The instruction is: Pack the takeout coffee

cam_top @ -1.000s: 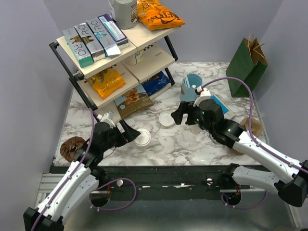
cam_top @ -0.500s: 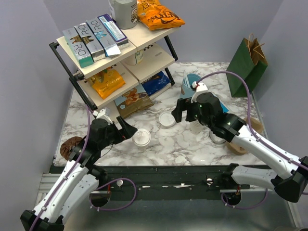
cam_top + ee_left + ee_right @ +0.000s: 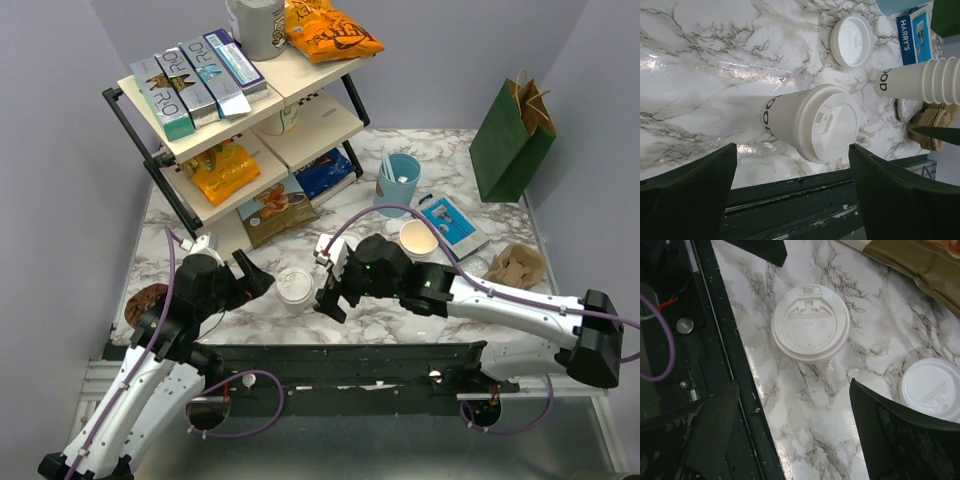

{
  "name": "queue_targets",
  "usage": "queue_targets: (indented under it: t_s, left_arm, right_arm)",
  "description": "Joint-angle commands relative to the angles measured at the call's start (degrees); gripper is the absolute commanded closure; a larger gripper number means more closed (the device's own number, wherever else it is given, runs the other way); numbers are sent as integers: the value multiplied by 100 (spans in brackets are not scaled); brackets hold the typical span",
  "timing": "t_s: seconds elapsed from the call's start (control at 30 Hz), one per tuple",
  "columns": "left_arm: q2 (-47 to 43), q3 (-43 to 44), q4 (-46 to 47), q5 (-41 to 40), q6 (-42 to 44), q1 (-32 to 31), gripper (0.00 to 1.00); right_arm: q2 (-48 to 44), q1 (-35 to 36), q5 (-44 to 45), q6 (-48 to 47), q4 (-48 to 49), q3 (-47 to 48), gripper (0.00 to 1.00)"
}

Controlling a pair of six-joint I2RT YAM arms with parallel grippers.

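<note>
1. The big change is my right arm. It has swung from just right of the desk's centre to the near middle, and the right hand (image 3: 327, 285) now hovers just beside the takeout coffee (image 3: 295, 287). Its fingers are spread wide with nothing between them.
2. The left hand (image 3: 255, 278) has backed off a little toward its own side. It too is released: the wrist view shows the fingers well apart, the cup framed between them but touching neither.
3. I read this as a handover of the job. The right arm is the one nearer the green paper bag (image 3: 512, 140) at the far right, so it should take the grasp and the carry.
4. The coffee has not shifted. It stands on the desk near the front edge, between the two hands.
5. It stands upright with its long axis vertical, base on the desk and lid up, so a side grasp on the wall suits it.
6. In the right wrist view the sip tab (image 3: 809, 291) sits on the lid's edge toward the left hand.
7. A loose spare lid (image 3: 934, 390) lies flat nearby, apart from the cup.
</note>
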Motion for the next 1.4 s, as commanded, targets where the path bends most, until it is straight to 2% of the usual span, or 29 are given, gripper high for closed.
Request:
queue_targets:
  t_s: [0.0,0.17,0.3,0.5,0.77,0.87,1.0,1.27,1.37]
  left_arm:
    - [-164,132,-349,-351,-117,-4,1]
    - [-165,-211,380,377,-171,5,1]
    - [73,-299,705,606,-136,-4,1]
    - [319,-580,1224,896,-188,-4,1]
    - [591,-721,1480,554,-329,-4,1]
    - [688,-686,1217,212,-460,-13,1]
    - [697,-739,856,-210,-680,-4,5]
    - [977,-739,821,-816,-1005,-4,9]
    - [1118,-616,645,-1124,-1058,5,9]
  right_arm:
    - [395,102,180,-317,891,-238,0]
    - [1001,401,101,-388,1499,-432,0]
    - [1467,463,898,-28,1657,-362,0]
    - [1731,472,1356,578,2060,-546,0]
    - [2390,463,1428,615,2809,-327,1]
    - [2698,472,1534,605,2879,-99,3]
    - [2979,463,1595,588,3589,-28,7]
    - [3788,454,1534,167,3828,762,8]
    - [4069,419,1569,105,3925,1070,14]
